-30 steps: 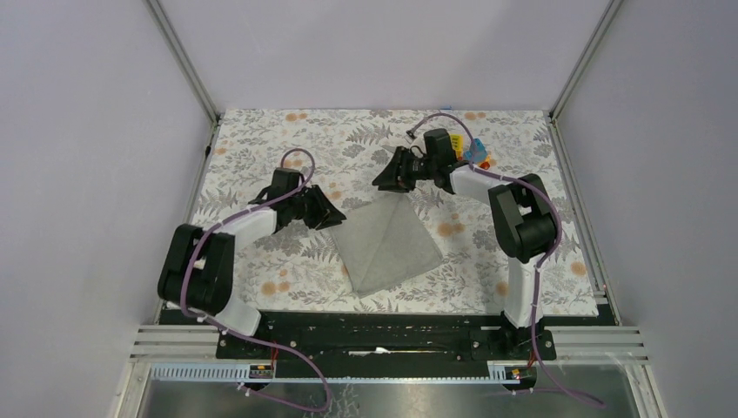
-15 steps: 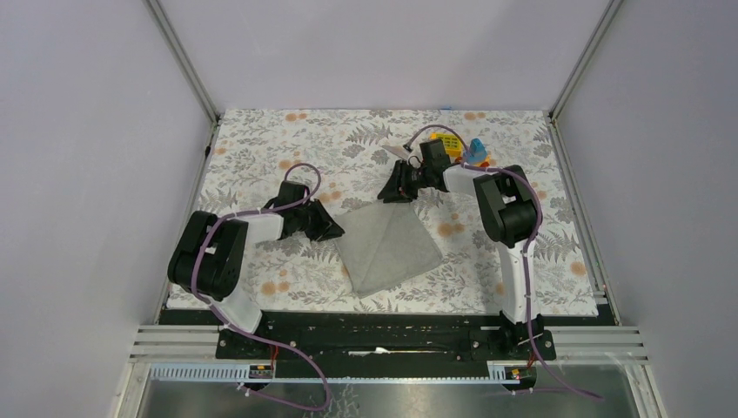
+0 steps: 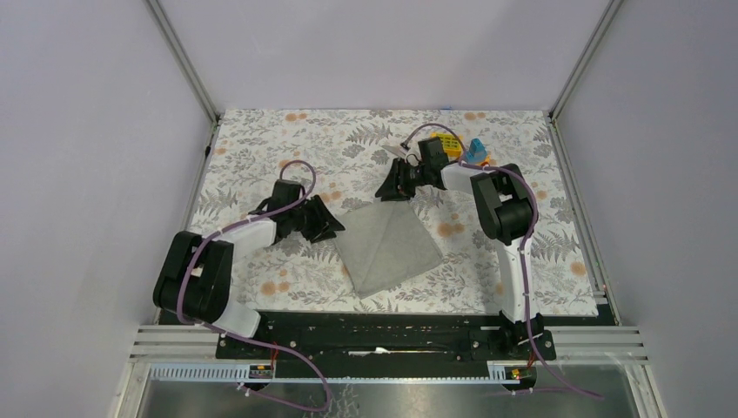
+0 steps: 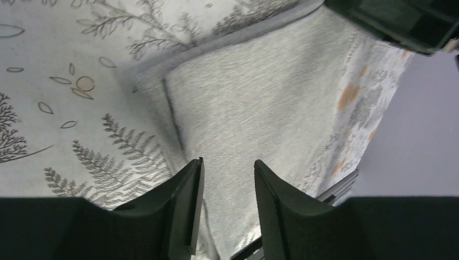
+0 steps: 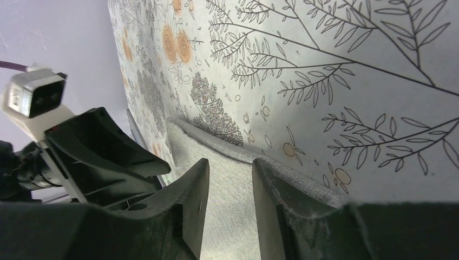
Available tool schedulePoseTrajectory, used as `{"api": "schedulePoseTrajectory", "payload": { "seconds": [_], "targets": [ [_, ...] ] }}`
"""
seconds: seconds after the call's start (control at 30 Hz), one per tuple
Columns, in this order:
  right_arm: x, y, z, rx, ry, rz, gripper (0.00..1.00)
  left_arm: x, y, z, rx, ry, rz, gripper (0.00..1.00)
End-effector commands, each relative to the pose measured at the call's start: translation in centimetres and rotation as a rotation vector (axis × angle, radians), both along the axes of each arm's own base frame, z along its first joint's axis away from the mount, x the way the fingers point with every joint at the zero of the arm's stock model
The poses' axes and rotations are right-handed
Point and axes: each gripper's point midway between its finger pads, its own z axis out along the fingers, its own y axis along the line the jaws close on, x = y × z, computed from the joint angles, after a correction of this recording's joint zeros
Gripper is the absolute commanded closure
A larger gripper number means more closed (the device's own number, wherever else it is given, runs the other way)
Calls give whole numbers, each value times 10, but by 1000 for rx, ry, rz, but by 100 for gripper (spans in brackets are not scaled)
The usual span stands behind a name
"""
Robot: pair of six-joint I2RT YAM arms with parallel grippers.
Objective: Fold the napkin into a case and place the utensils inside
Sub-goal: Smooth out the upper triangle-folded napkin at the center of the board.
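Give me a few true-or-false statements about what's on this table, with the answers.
1. The grey napkin lies on a floral tablecloth. True.
2. The left gripper holds a spoon. False: its jaws stand apart over the napkin, with nothing metal between them.
3. Colourful toy blocks sit at the far side, by the right arm. True.
4. Both grippers work at the same corner of the napkin. False: the left gripper is at its left corner, the right gripper at its far corner.
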Motion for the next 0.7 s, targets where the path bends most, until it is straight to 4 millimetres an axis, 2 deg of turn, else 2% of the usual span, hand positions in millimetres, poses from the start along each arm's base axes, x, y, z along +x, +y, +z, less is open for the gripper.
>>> {"api": "schedulePoseTrajectory", "payload": {
  "seconds": [0.0, 0.13, 0.23, 0.33, 0.47, 0.67],
  "targets": [
    [0, 4, 52, 42, -89, 15, 57, 29, 11, 39, 71, -117, 9, 50],
    [-10, -1, 60, 41, -94, 4, 57, 52, 30, 37, 204, -137, 41, 48],
    [-19, -3, 65, 55, -99, -2, 57, 64, 32, 25, 226, -118, 43, 49],
    [-30, -1, 66, 58, -98, 13, 56, 72, 31, 15, 235, -109, 42, 45],
    [-42, 0, 58, 46, -86, 31, 56, 78, 30, 4, 252, -93, 27, 44],
    [-49, 1, 49, 44, -68, 39, 57, 77, 30, -8, 249, -85, 20, 63]
  ]
}}
